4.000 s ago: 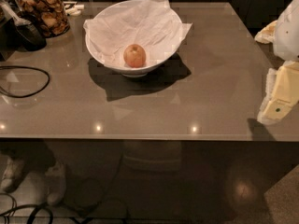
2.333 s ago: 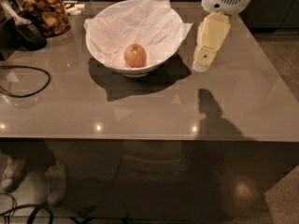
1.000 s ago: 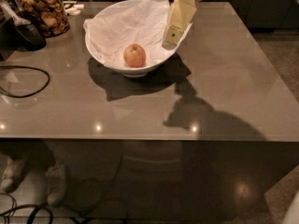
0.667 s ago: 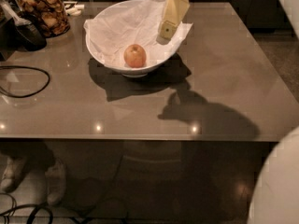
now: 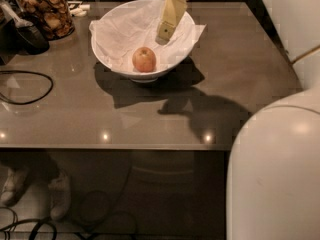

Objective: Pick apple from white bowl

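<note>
1. Hovering over the far right side of the bowl (image 5: pixel 167 71), the gripper (image 5: pixel 163 33) is seen above and to the right of the apple (image 5: pixel 144 59), apart from it; whether it is open or closed cannot be told.
2. The apple is found low in the bowl, toward its near side, resting on crinkled paper (image 5: pixel 120 31).
3. The apple is judged light, firm and smooth-skinned, so slipping under a pinch is to be expected, and bruising if it is squeezed hard.
4. Hold is best taken from above, across the widest part, with moderate force.
5. The paper is judged thin and loose. It may be caught with the fruit, and the glossy bowl may be shifted on the table (image 5: pixel 75 119) if nudged.
</note>
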`<action>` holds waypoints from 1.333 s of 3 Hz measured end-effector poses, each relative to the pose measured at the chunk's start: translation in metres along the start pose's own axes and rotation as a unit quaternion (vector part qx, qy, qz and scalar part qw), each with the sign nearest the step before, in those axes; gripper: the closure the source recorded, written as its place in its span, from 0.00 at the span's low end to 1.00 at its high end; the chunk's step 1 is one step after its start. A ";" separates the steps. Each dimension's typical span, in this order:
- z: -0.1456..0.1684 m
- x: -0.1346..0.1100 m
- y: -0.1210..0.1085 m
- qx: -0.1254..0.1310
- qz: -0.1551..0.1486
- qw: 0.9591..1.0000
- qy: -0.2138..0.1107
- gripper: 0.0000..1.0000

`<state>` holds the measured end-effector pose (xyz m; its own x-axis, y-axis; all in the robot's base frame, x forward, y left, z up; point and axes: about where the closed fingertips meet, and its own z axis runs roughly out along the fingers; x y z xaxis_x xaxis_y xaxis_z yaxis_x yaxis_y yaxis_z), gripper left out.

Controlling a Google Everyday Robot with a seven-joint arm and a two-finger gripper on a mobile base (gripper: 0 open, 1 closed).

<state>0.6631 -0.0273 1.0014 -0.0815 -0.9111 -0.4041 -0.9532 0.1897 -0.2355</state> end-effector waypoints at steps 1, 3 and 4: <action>0.009 -0.007 -0.006 -0.005 -0.004 1.000 -0.002 0.05; 0.043 -0.014 -0.014 -0.023 -0.007 1.000 0.013 0.07; 0.062 -0.012 -0.016 -0.033 -0.002 0.999 0.022 0.13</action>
<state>0.6968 0.0032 0.9555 -0.0883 -0.9271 -0.3642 -0.9707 0.1622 -0.1776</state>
